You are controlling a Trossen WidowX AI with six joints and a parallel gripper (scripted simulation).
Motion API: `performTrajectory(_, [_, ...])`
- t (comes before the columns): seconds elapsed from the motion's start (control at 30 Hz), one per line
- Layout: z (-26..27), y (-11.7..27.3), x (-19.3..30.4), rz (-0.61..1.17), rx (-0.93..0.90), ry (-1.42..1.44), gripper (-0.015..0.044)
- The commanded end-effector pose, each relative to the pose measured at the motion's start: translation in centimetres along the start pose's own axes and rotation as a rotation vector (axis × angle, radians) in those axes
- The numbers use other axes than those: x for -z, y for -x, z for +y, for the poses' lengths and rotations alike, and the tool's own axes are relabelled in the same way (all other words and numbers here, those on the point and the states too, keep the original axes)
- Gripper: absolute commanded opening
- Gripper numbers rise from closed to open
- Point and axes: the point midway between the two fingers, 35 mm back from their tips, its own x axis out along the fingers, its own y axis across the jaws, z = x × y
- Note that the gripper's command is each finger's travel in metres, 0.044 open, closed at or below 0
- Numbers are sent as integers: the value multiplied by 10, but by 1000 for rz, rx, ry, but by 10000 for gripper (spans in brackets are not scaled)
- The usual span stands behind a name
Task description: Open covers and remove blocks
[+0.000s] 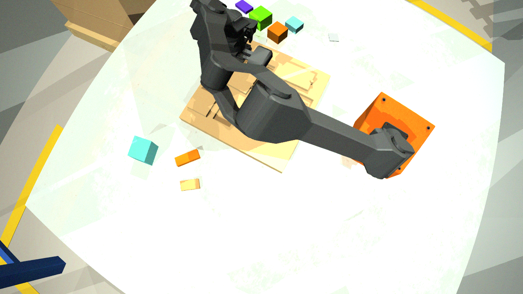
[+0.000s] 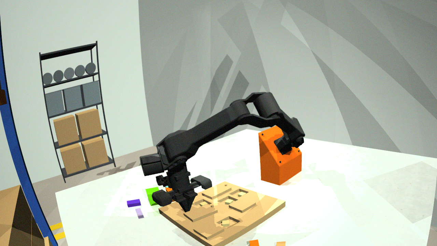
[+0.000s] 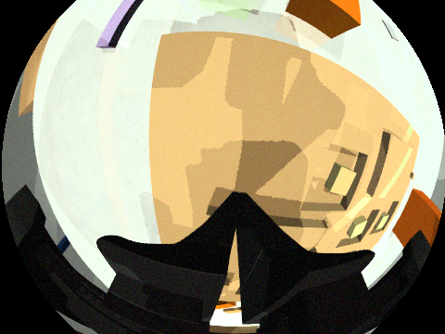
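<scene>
The wooden puzzle board lies on the table. In the exterior view its covers stand beside open wells: a back cover, a right-hand cover, a front cover and a swivelling cover near my gripper. Pale blocks sit in the wells: one near the swivelling cover, one in the middle, one at the back and one at the front. My gripper is shut and empty, its tips low by the swivelling cover's left end. Whether they touch is unclear.
Beyond the board's far left side stand a purple block, a lilac block, a green cube, an orange cube and a cyan block. Another cyan cube and an orange bar lie opposite.
</scene>
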Motion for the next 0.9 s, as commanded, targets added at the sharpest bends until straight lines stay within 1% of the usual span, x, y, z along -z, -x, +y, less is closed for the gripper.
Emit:
performTrajectory(0.0, [4,0,6,5,-3,-2,0])
performTrajectory(0.87, [5,32,6,2,-3,-2,0])
